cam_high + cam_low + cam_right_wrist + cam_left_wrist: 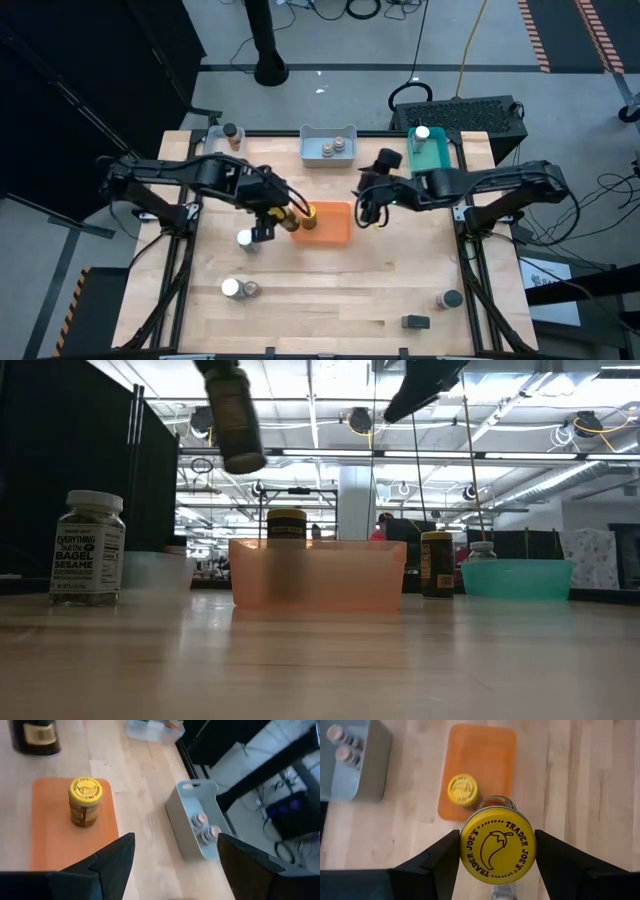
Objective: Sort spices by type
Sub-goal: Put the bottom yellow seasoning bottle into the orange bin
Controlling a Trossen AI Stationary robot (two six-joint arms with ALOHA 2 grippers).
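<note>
Held jar (497, 845): yellow-lidded, clamped in left end effector (497, 851) above orange tray (492, 750)
Tray jar (463, 790): upright inside
Right end effector (175, 857): fingers apart, empty

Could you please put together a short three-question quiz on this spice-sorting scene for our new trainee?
1. True or false: the left end effector grips a yellow-lidded cylindrical spice jar.
2. How many jars stand inside the orange rectangular plastic tray?
3. Which tray holds two grey-lidded jars: A teal, B blue-grey, C orange?

Key: 1 true; 2 one, yellow-lidded; 3 B.
</note>
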